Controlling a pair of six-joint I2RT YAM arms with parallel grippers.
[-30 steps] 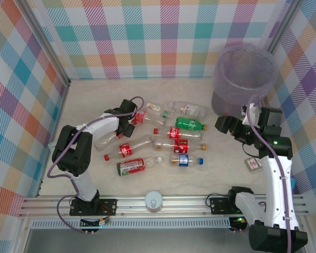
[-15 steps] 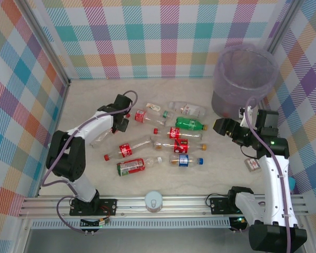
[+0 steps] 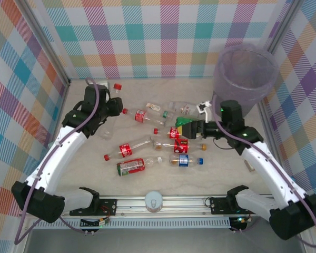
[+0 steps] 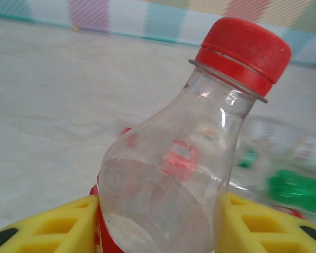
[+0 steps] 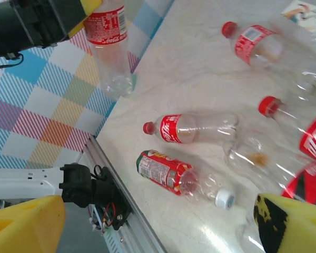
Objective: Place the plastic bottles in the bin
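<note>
Gripping a clear bottle (image 4: 168, 190) around its red label, the left hand (image 3: 111, 100) is clenched on it, with the yellow fingers (image 4: 47, 226) pressed against both sides. The red cap (image 4: 245, 50) points up and away from the wrist. In the top view this held bottle sits above the far left part of the surface (image 3: 84, 174), near the back wall. The right wrist view shows its clear lower body (image 5: 113, 63) hanging free below the label.

Across the middle of the surface the other bottles lie on their sides. Furthest left is a long clear bottle (image 3: 127, 149) with a red label and red cap. Just in front of it, nearest the rail, lies a crushed bottle (image 3: 130, 166) with a red-and-green label and a white cap. Further back is a red-labelled bottle (image 3: 142, 116), its cap pointing left. To the right come a blue-labelled bottle (image 3: 184, 161) at the front and a pale clear bottle (image 3: 187, 109) at the back. Between these two lies a green bottle (image 3: 196, 125), partly covered by the right hand.

The right hand (image 3: 183, 132) hovers over this right end of the cluster. It is released: its yellow fingers (image 5: 26, 224) stand wide apart at the lower corners of its wrist view, with the lying bottles in sight beyond them.

The bin (image 3: 242, 87) stands upright in the far right corner, just behind the right arm and well apart from the held bottle. Its cloudy wall hides whatever is inside.
</note>
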